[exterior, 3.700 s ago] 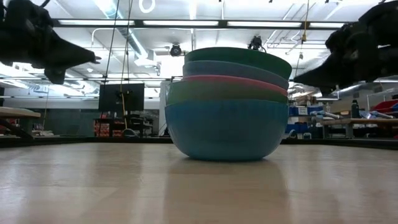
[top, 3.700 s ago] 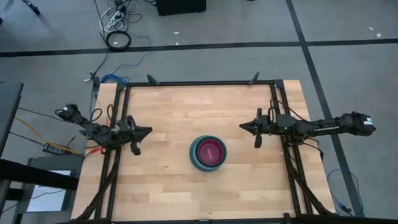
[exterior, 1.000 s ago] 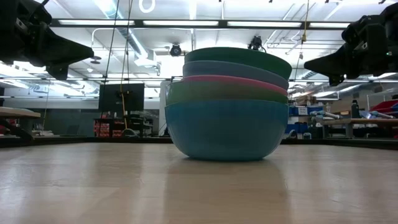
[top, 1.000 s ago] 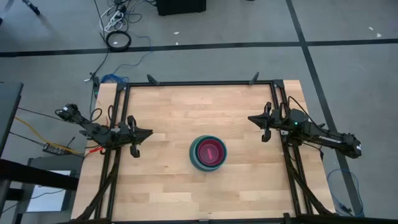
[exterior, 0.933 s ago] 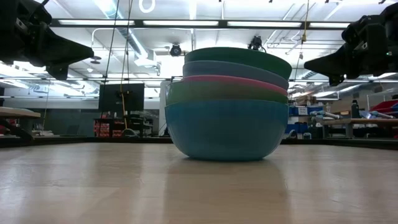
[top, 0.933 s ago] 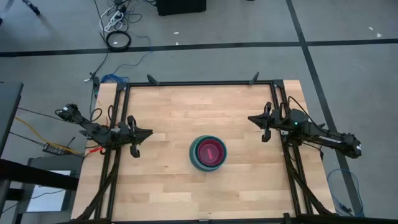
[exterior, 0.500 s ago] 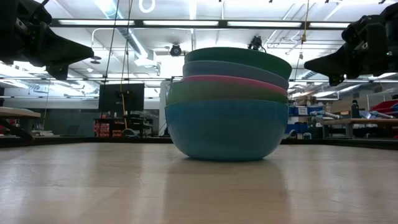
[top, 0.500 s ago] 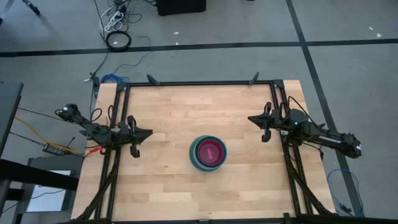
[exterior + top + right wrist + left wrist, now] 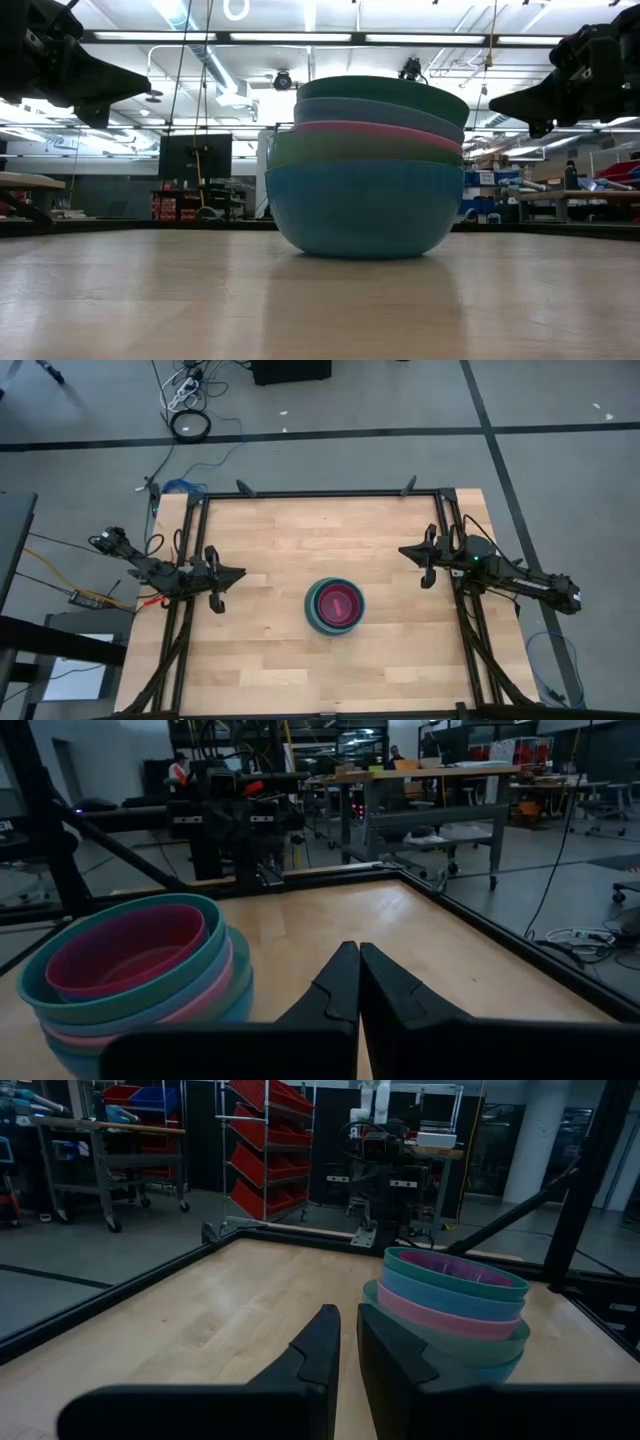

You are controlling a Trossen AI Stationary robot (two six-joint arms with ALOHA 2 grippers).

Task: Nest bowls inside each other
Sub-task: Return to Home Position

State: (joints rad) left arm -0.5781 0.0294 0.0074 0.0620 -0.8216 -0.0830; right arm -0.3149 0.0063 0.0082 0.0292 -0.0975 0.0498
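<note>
The bowls (image 9: pixel 335 607) stand nested in one stack at the middle of the wooden table. In the low view the stack (image 9: pixel 365 200) shows a blue bowl at the bottom, then green, pink, light blue and teal rims. The blue bowl's base rests on the table. A magenta-red bowl (image 9: pixel 125 952) sits inside the top. My left gripper (image 9: pixel 240 571) hovers level at the table's left edge, its fingers (image 9: pixel 325 1342) a narrow gap apart with nothing between them. My right gripper (image 9: pixel 403 552) hovers level at the right edge, fingers (image 9: pixel 345 982) shut together. Both are well clear of the stack.
A black metal frame (image 9: pixel 320 493) runs around the tabletop. Bare wood lies on all sides of the stack. Across the table each wrist view shows the other arm's base (image 9: pixel 385 1140) (image 9: pixel 235 815). Cables lie on the floor beyond the far left corner.
</note>
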